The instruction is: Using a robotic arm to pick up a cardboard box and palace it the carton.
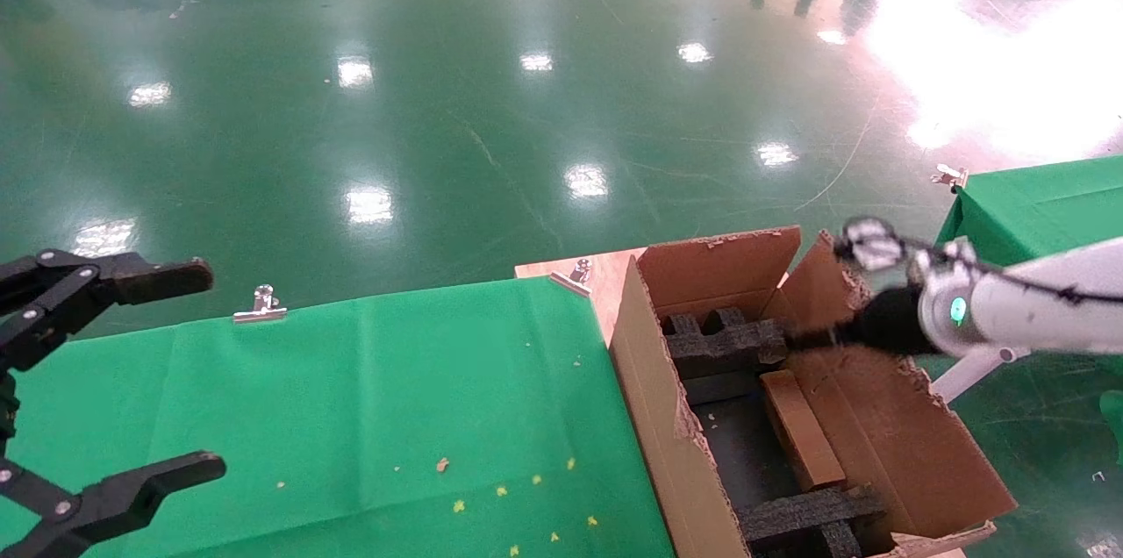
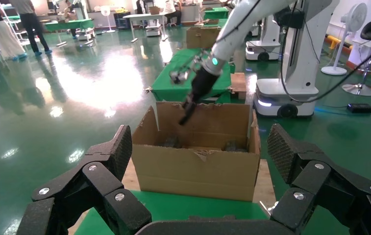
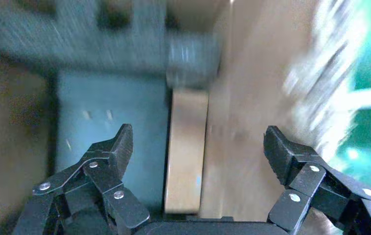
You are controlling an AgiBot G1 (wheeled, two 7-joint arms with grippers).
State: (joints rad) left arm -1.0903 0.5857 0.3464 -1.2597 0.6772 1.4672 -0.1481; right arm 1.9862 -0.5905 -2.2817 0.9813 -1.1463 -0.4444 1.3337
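The jaws of the right gripper (image 3: 198,147) stand wide apart and hold nothing; in the head view it (image 1: 807,337) hangs above the far end of the carton (image 1: 912,444), at the end of the white robotic arm (image 1: 1035,299) with its green-lit ring. The cardboard box (image 1: 800,428) lies flat on the carton's floor, along the inner side of the carton's right wall, between the black foam block (image 1: 724,346) at the far end and the black foam block (image 1: 811,516) at the near end. In the right wrist view the cardboard box (image 3: 187,147) lies below the open fingers. The carton stands just beside the green cloth (image 1: 351,400). The left gripper (image 1: 114,382) hovers over the cloth's left part, well apart from the carton, its jaws also wide apart and empty.
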